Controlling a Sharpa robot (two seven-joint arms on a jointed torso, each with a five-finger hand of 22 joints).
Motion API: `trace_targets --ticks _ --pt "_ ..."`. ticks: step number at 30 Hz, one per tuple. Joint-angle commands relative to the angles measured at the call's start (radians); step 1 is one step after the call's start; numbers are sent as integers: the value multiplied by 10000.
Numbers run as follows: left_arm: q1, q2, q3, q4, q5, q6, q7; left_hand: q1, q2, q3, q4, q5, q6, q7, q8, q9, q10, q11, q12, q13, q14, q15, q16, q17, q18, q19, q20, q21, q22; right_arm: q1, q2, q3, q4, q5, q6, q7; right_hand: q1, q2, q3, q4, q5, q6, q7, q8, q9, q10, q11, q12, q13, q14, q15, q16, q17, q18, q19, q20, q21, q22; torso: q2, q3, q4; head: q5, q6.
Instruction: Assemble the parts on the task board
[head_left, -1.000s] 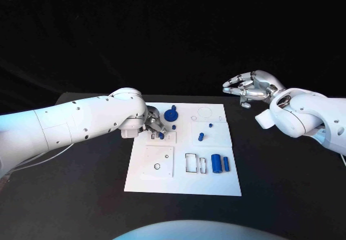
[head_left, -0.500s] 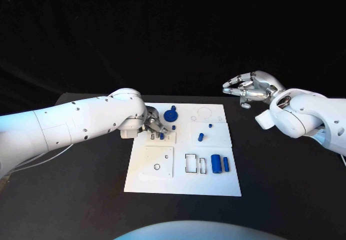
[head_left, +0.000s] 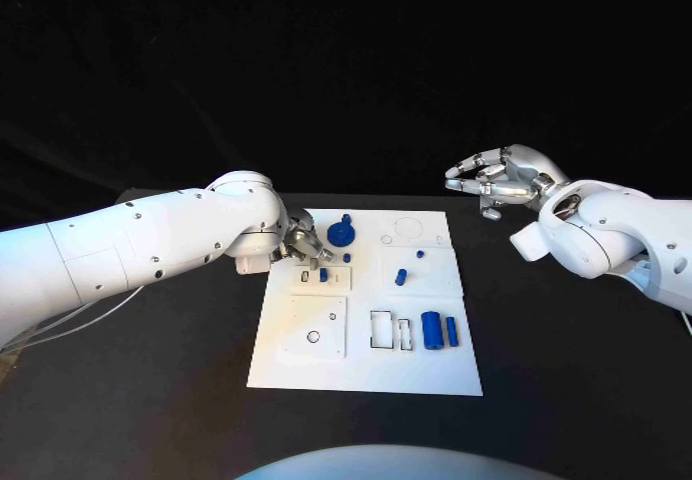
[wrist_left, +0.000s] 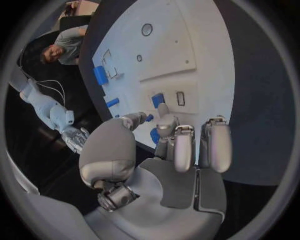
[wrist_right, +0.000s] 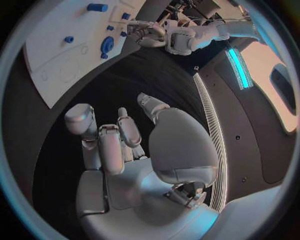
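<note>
**Left hand at board's far-left corner**

Head view: left hand (head_left: 302, 243) over board (head_left: 368, 375), fingers curled beside round part (head_left: 340, 232); grasp cannot be told. Right hand (head_left: 495, 178) hangs off-board, loosely curled, empty.

Left wrist view: fingertips (wrist_left: 164, 110) near small part (wrist_left: 157, 100).

Left hand (head_left: 302, 243) now sits almost where it was a second ago, above the small blue part (head_left: 323, 274) standing near the board's left edge. Left arm (head_left: 144, 240) has barely moved, the elbow housing still against the board's far-left corner. Right hand (head_left: 495, 175), beyond the board's far-right corner, has not moved, fingers curled as before. Blue parts on the board show no shift that can be told.
</note>
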Motion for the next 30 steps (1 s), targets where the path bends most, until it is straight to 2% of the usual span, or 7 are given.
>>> trace_targets --ticks 1,7,9,13,18,24,30 --pt "156 -134 161 191 233 -44 -19 183 19 -148 10 17 -173 73 -182 -72 -105 -1 -59 -70 954 -14 -23 2302 -119 -7 -69 -63 -20 -6 0 -1 -38 -93 156 10 4 18 -2 43 -54 -62 22 37 9 -15 -24 -59 -6 304 -72 -49 -8 83 -62 19 -31 -9 -10 8 11 -11 49" --pt "799 -480 355 312 788 3 -2 490 111 -567 19 26 -604 400 -1152 -684 -327 274 -217 -307 912 223 -116 2165 -94 -73 112 -148 -145 -6 -43 -4 -65 -93 142 2 4 18 -2 43 -54 -62 22 37 9 -15 -24 -59 -6 304 -72 -49 -8 83 -62 19 -31 -9 -7 12 14 -8 87" --pt "994 -542 382 193 784 41 3 672 136 -720 30 34 -959 591 -1715 -1090 -433 437 -276 -420 911 339 -116 2163 -93 -88 216 -166 -165 -7 -54 -5 -82 -93 138 4 4 18 -2 43 -54 -62 22 37 9 -15 -24 -59 -6 304 -72 -49 -8 83 -62 19 -31 -9 -13 20 30 -5 108" --pt "1175 -492 403 -289 441 99 115 943 80 -957 12 25 -1161 736 -2172 -1501 -464 573 -232 -418 899 476 -138 2127 -79 -114 357 -191 -201 -20 -47 -6 -115 -92 139 10 4 18 -2 43 -54 -62 22 37 9 -15 -24 -59 -6 304 -72 -49 -8 83 -62 19 -31 -9 -5 14 48 34 169" --pt "1228 -240 378 -1092 51 -5 392 1096 21 -1020 7 29 -1124 742 -2219 -1580 -454 582 -201 -393 905 489 -124 2146 -85 -96 380 -171 -160 -46 -33 -7 -124 -90 134 31 4 18 -2 43 -54 -62 22 37 9 -15 -24 -59 -6 304 -72 -49 -8 83 -62 19 -31 -9 13 -4 24 128 212" --pt "1167 121 204 -1870 -468 -34 570 1224 49 -1048 15 59 -1009 720 -2208 -1631 -470 568 -206 -423 904 487 -125 2143 -80 -102 386 -175 -169 -62 -4 -7 -141 -62 96 87 56 35 -14 69 -36 -118 19 76 19 -345 -31 -427 -427 209 -81 -239 -357 149 -247 10 -361 -283 8 -4 12 158 202" --pt "918 496 32 -2596 -715 197 705 1276 67 -1080 26 65 -897 695 -2174 -1655 -483 549 -212 -441 909 474 -114 2159 -81 -100 385 -172 -160 -74 37 -7 -148 -40 76 118 69 37 -17 78 -21 -136 19 87 22 -404 -32 -503 -507 188 -83 -286 -428 167 -301 8 -460 -364 9 1 20 193 206"
